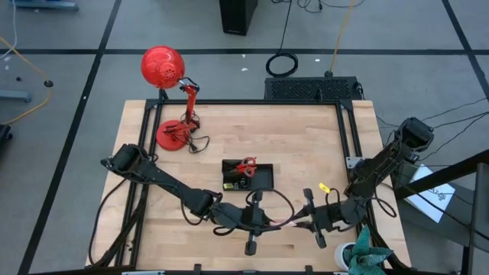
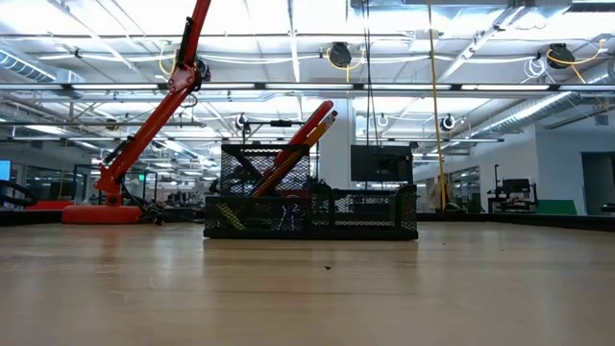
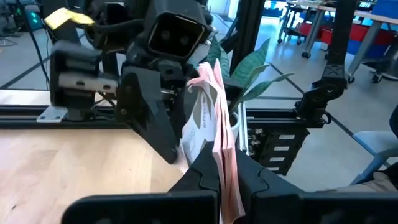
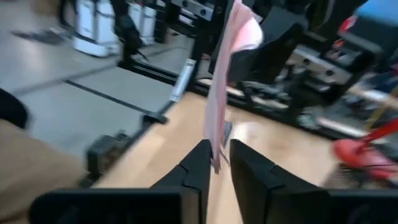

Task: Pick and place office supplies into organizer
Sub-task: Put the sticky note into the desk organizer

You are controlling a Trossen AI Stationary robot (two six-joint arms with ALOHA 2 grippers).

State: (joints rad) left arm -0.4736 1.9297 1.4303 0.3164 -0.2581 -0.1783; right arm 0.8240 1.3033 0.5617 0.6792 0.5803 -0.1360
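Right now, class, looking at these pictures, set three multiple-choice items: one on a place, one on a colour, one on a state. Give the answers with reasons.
1. Where is the small yellow piece?
A. Inside the organizer
B. On the right arm's cable, outside the organizer
C. On the lamp's base

2. What colour is the sticky-note pad?
A. Pale pink
B. Blue
C. Green

3. How is the pad held?
A. It lies flat on the table
B. It stands in the organizer
C. Both hands grip it near the table's front edge

Answers:
1 B: the yellow piece is on the right arm's cable, apart from the organizer.
2 A: the sticky-note pad shows pale pink in both wrist views.
3 C: the left hand and the right hand each close on it.
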